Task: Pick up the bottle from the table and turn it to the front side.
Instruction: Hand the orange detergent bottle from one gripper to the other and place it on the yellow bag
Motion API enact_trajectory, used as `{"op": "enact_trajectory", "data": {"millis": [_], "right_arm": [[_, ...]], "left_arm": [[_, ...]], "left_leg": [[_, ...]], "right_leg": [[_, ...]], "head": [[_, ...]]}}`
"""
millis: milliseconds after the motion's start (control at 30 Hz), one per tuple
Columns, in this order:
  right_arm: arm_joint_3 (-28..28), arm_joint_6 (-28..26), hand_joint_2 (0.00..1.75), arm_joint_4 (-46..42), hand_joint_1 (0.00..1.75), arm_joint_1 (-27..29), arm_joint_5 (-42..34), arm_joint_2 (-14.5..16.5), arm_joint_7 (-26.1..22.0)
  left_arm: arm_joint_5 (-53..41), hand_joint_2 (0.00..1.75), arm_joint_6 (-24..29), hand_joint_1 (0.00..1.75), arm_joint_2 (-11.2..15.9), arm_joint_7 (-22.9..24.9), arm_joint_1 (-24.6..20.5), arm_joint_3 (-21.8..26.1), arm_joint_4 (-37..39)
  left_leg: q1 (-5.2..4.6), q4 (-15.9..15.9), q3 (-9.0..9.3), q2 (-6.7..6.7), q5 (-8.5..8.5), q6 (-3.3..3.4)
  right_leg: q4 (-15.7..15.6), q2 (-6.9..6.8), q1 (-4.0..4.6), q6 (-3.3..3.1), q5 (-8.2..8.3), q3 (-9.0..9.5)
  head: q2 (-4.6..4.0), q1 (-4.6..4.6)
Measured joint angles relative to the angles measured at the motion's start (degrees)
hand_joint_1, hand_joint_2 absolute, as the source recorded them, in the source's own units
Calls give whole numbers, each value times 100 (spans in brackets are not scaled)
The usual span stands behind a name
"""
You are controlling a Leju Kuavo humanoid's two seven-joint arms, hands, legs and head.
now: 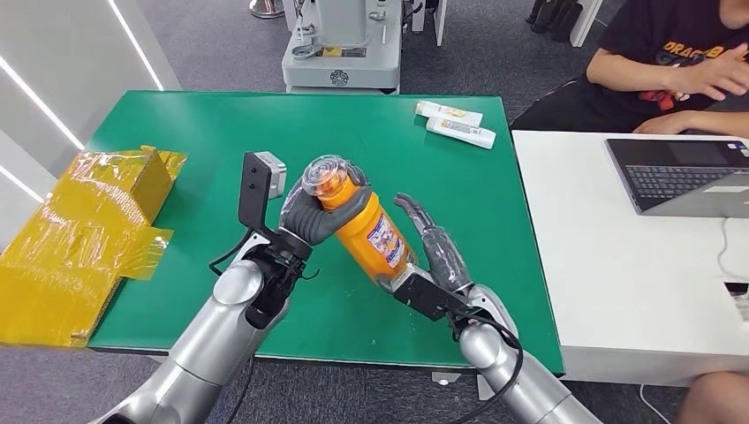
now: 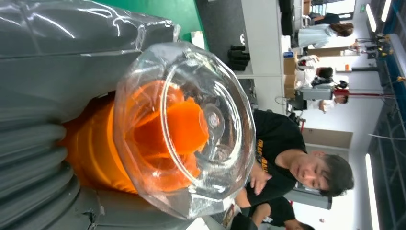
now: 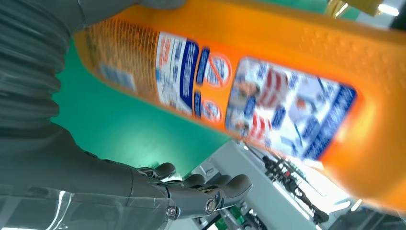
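On the left, the left hand (image 1: 320, 216) grips the orange bottle (image 1: 366, 228) around its neck, just under the clear cap (image 1: 328, 174), holding it tilted above the green counter (image 1: 177, 132). To its right, the right hand (image 1: 437, 247) lies beside the bottle's lower body, fingers spread apart and clasping nothing. The pick-up looks done; a printed label (image 3: 249, 100) faces the right wrist, so turning seems underway, not visibly finished.

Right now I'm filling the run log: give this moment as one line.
orange plastic bottle with clear cap: lifted, tilted | left hand: grips bottle neck | right hand: fingers apart beside bottle | green table
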Motion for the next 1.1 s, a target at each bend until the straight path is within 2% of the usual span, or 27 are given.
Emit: {"op": "enact_trajectory", "data": {"millis": [267, 400, 667, 833, 1100], "right_arm": [[-51, -106, 175, -210, 0, 63, 116, -27, 95], [-63, -661, 175, -1134, 0, 380, 248, -56, -9], [-36, -1160, 175, -2127, 0, 898, -37, -85, -170], [-30, -1405, 175, -2571, 0, 1433, -50, -113, -274], [-46, -1402, 175, -2936, 0, 1989, -201, -136, -387]], "left_arm": [[-19, 175, 60, 175, 21, -43, -1, 1, 1], [-161, 175, 134, 175, 236, -214, 36, 69, -200], [-384, 175, 147, 175, 530, -296, 100, 433, -533], [-1006, 175, 277, 175, 879, -258, -59, 628, -758], [-2346, 175, 363, 175, 1462, 16, -620, 791, -911]], "left_leg": [[0, 0, 0, 0, 0, 0], [1, -7, 1, 1, 0, -1], [1, -10, 1, 0, 0, -1], [2, -10, 2, 1, -1, -3], [4, -11, 3, 5, -1, -5]], "right_leg": [[0, 0, 0, 0, 0, 0], [2, 1, 0, -1, -1, 0], [1, -1, 1, -7, -6, -2], [2, 0, 4, -8, -6, -3], [3, 2, 8, -12, -7, -3]], "head": [[0, -1], [0, -2], [0, 0], [0, -1], [0, -1]]}}
